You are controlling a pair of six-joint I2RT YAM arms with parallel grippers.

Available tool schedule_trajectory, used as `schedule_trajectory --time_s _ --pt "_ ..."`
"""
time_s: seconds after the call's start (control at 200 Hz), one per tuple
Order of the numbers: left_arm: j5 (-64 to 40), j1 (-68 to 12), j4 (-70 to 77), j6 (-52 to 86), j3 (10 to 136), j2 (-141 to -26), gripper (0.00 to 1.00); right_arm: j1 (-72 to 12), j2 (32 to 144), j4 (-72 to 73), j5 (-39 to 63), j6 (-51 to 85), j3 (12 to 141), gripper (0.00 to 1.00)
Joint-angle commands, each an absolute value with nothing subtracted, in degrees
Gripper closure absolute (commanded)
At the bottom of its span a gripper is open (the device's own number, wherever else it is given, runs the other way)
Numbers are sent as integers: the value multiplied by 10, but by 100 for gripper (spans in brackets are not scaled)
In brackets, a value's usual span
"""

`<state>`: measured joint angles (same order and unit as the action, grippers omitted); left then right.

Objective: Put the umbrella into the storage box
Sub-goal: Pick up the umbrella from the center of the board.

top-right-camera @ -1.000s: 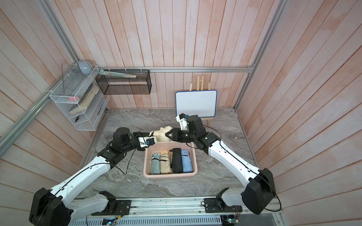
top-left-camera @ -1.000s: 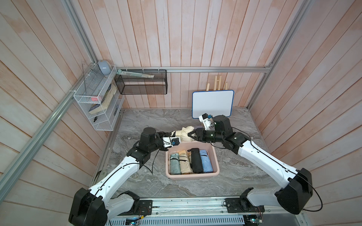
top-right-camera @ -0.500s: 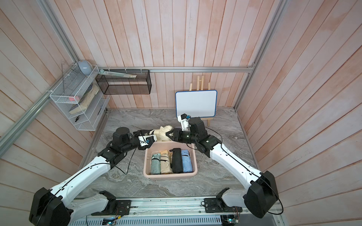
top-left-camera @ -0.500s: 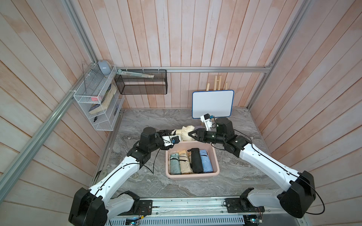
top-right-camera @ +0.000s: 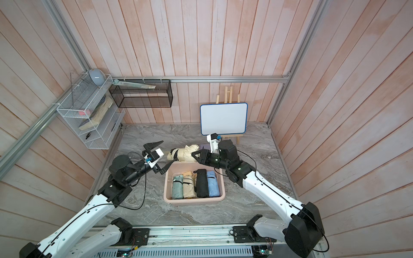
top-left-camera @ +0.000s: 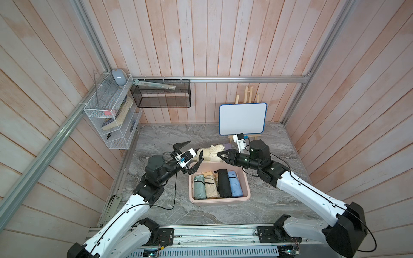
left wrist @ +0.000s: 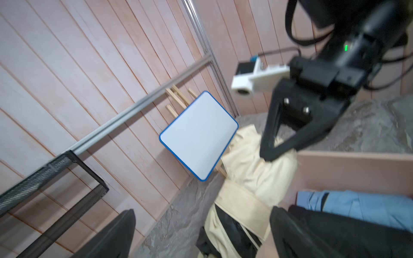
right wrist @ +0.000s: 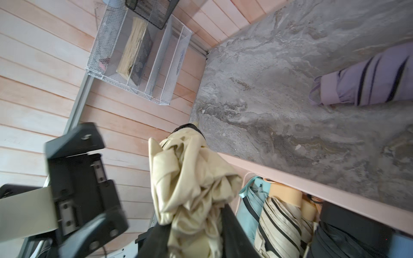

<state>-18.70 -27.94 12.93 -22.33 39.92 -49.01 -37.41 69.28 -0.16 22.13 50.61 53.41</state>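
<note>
**Transfer stage: umbrella carried by one gripper above the far rim of the box**

1. Right gripper (top-left-camera: pixel 220 154): the jaws are closed hard on the bunched canopy end of the cream umbrella (top-left-camera: pixel 210 152). It alone carries the load. A grip on fabric is probably looser than a grip on the shaft, so the umbrella may sag or swing.

2. Left gripper (top-left-camera: pixel 196 150): the jaws are spread to full width and hold nothing. They stand on either side of the umbrella's dark handle end without touching it. This suits a one-arm carry and leaves the arm placed to steady that end if needed.

3. Umbrella: it is held roughly level, crosswise to the stored ones, at or just beyond the far rim of the storage box (top-left-camera: pixel 219 201). It is not yet inside. In the right wrist view its loose folds (right wrist: pixel 190 183) hang beside the box wall.

4. Storage box: it sits mid-worktop, nearer the front edge. Four rolled umbrellas lie side by side in it: green (top-left-camera: pixel 199 186), beige (top-left-camera: pixel 211 185), black (top-left-camera: pixel 223 183) and blue (top-left-camera: pixel 234 184). They fill most of the floor, so the cream one will likely have to go on top of them or across their far ends.

5. Worktop (top-left-camera: pixel 167 138): a lilac umbrella (right wrist: pixel 368 87) lies toward the back edge, near the whiteboard (top-left-camera: pixel 243 119), apart from the box.
</note>
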Motion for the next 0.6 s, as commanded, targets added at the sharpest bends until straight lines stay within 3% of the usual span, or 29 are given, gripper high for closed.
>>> schedule_trajectory --time_s 0.0,0.21,0.405,0.595 --pt "-102 -279 130 48 426 -483 0 -374 682 36 181 508 538 100" --pt "-12 -279 -48 414 509 -513 0 -374 682 60 168 509 533 100" --pt "-96 -280 -45 745 512 -550 0 -374 690 61 157 486 551 100" --pt "-123 -312 -2 964 505 -578 0 -379 696 81 149 470 557 100"
